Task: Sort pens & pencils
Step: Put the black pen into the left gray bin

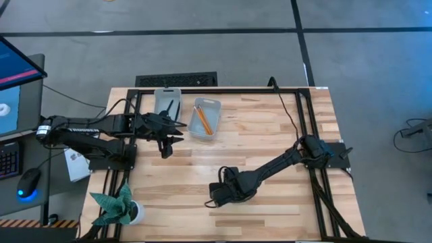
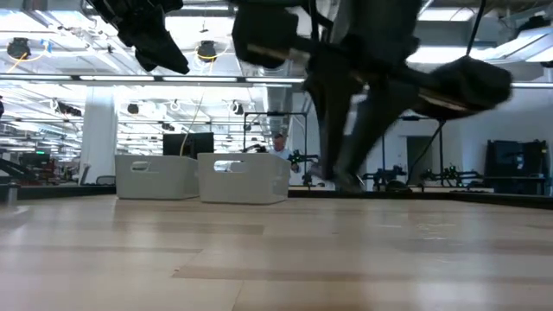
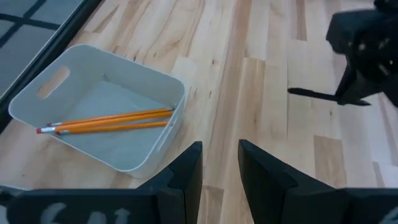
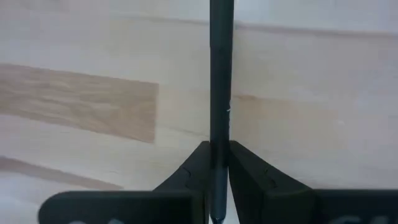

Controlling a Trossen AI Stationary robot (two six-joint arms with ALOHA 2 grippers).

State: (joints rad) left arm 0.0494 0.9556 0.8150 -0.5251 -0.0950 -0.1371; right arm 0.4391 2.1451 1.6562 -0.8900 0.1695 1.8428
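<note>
My right gripper (image 4: 219, 163) is low over the near middle of the table (image 1: 270, 128) and shut on a black pen (image 4: 221, 62). The left wrist view shows that pen (image 3: 311, 93) sticking out sideways from my right gripper (image 3: 364, 59). My left gripper (image 3: 220, 163) is open and holds nothing. It hovers above the table near two white bins. The right bin (image 1: 204, 119) holds the orange pencils (image 3: 115, 119), lying flat on its floor. The left bin (image 1: 167, 101) holds two more black pens (image 1: 170, 106). My right gripper pinches the black pen between its two fingers (image 4: 193, 171), partway along the shaft (image 4: 220, 134). The pen runs through the gap and out past the fingertips. The fingers point down at the table. Whether the pen is lifted clear or lies on the wood, I cannot tell.
The two white bins stand side by side near the table's far edge, left of centre (image 2: 155, 177) (image 2: 244, 178). A green paper plant (image 1: 116, 208) sits at the near left corner. A black frame (image 1: 307, 115) borders the wooden top.
</note>
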